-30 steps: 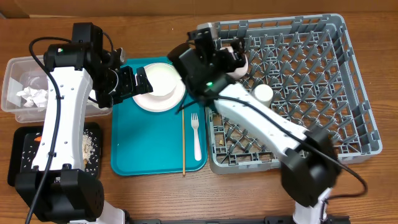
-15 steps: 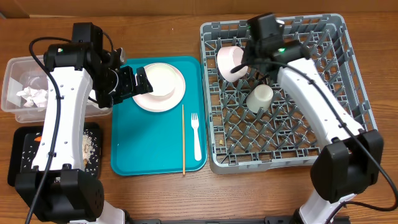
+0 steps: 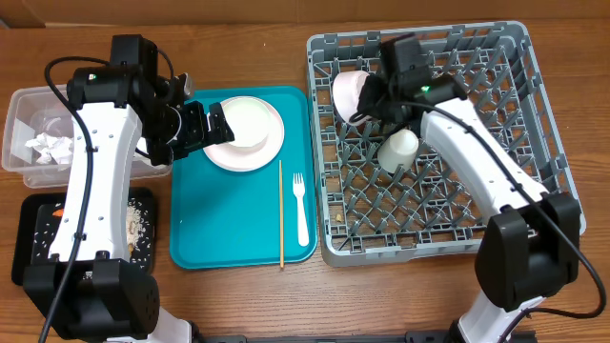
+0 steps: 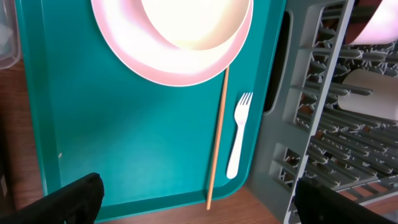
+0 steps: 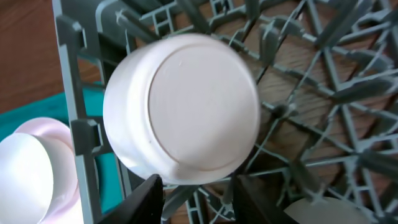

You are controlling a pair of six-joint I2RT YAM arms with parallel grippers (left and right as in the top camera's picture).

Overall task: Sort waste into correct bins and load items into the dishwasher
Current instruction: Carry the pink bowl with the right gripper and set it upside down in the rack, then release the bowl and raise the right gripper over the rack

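Grey dish rack (image 3: 534, 114) on the right of the table (image 3: 248, 57), part of its lattice masked by the right arm; teal tray (image 3: 229, 224) just left of it, touching or merely close not resolvable.

Clear tub (image 3: 17, 129) and black tray (image 3: 29, 257) at far left, both partly covered by the left arm; crumpled napkins (image 3: 52, 146) in the tub, beige scraps (image 3: 136, 224) in the black tray; small orange bit beside the arm, too hidden to name.

Pink plate (image 3: 232, 160) at the teal tray's far end, one bowl (image 3: 253, 116) on it; both cut off at the top of the left wrist view.

Second bowl (image 3: 347, 95) on its side in the rack's far-left corner; base toward the right wrist camera, rim hidden.

Wooden stick (image 3: 281, 214) and fork (image 3: 302, 205) side by side, apart, on the teal tray.

Cup (image 3: 398, 149) among the pegs near the second bowl; orientation unclear.

Left gripper (image 4: 199, 202) spread wide above the teal tray, nothing held; only blurred tips at the corners of its own view.

Right gripper (image 5: 199, 202) moderately parted at the second bowl's lower edge, only lattice between the fingers; contact with the bowl not resolvable.

Against 0.5 s ago: right wrist lower, closer to the second bowl; bowl, cup and left arm unchanged.

Against 1.0 s ago: right gripper moved a little rightward from the rack's left edge.
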